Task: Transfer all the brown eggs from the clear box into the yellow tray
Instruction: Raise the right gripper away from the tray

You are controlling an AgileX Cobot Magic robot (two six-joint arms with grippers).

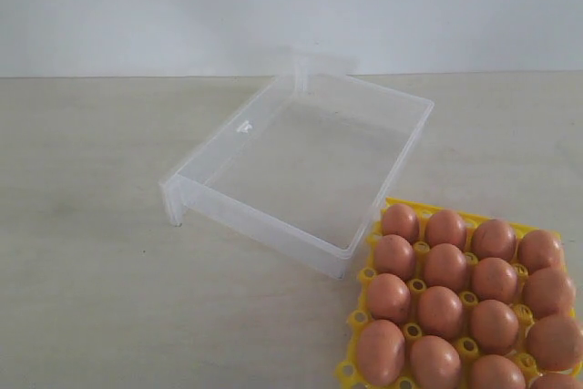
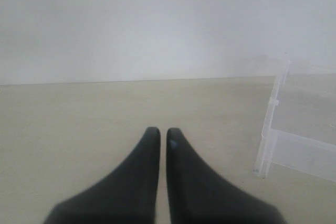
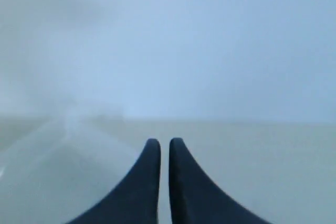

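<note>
The brown eggs [image 1: 446, 266] all sit in the yellow tray [image 1: 364, 274], at the lower right of the exterior view, one to a cup in four rows; the outermost ones are cut off by the frame edge. None shows in the clear box [image 1: 264, 220], so the moving looks done.

Such eggs are likely light, rigid and brittle, and the smooth matte shell gives little purchase. A hold would best go across the broad middle of the egg, from above, with a gentle squeeze. The neighbours stand close together, so there is little room for fingers between them.

Each egg stands on end in its cup, long axis roughly upright and leaning slightly. Which end is uppermost I cannot tell.

The tray lies flat on the pale table [image 1: 91, 271], turned at a slight angle to the exterior view. The box stands just beside its far left corner, open side up and set askew. Whether box and tray touch I cannot tell. A corner of the box [image 2: 265, 145] shows in the left wrist view.

The left gripper [image 2: 163, 132] has its fingers drawn together to a thin slit and holds nothing. The right gripper [image 3: 164, 142] is the same: fingers together, empty. Neither appears in the exterior view.
</note>
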